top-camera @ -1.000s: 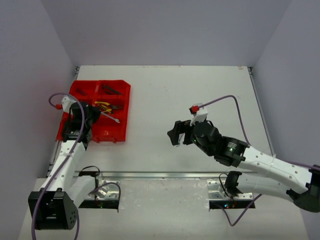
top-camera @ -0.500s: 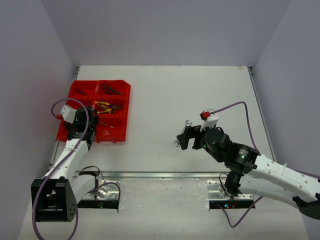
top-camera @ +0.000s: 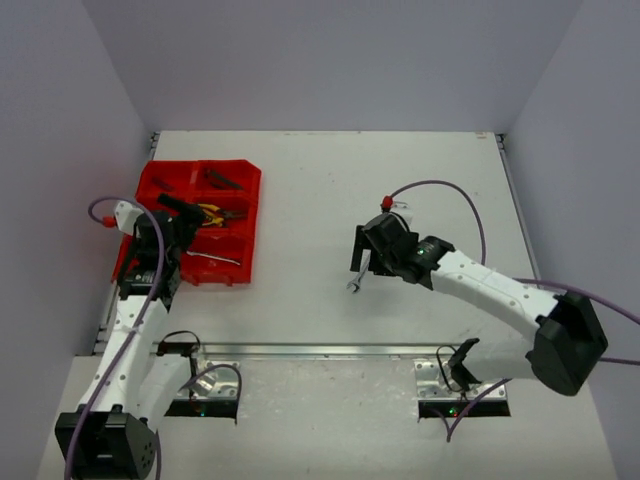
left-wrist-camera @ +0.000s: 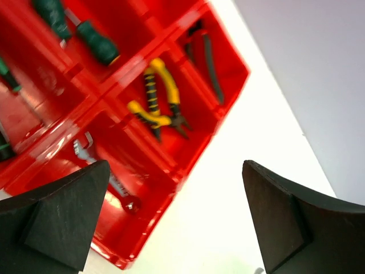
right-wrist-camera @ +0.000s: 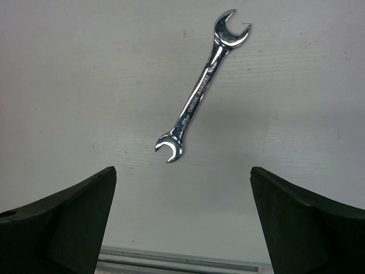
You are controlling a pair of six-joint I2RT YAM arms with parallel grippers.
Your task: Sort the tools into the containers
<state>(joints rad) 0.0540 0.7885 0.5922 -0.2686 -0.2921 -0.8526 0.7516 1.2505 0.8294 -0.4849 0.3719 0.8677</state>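
Both my grippers gape wide and hold nothing. My right gripper (right-wrist-camera: 181, 182) hangs low over the middle of the table, arm stretched in from the near right corner. Under it a silver wrench (right-wrist-camera: 199, 94) lies flat and untouched, its long axis running roughly near edge to far edge, leaning slightly right. My left gripper (left-wrist-camera: 175, 171) hovers above the red tray (left-wrist-camera: 228, 51) by the left edge. Another wrench (left-wrist-camera: 108, 181) lies in a near compartment, with yellow pliers (left-wrist-camera: 155, 105) in the one beyond.

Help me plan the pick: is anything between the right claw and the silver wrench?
Nothing visible: the open right claw hangs over the silver double-ended metal wrench, lying on the white table.
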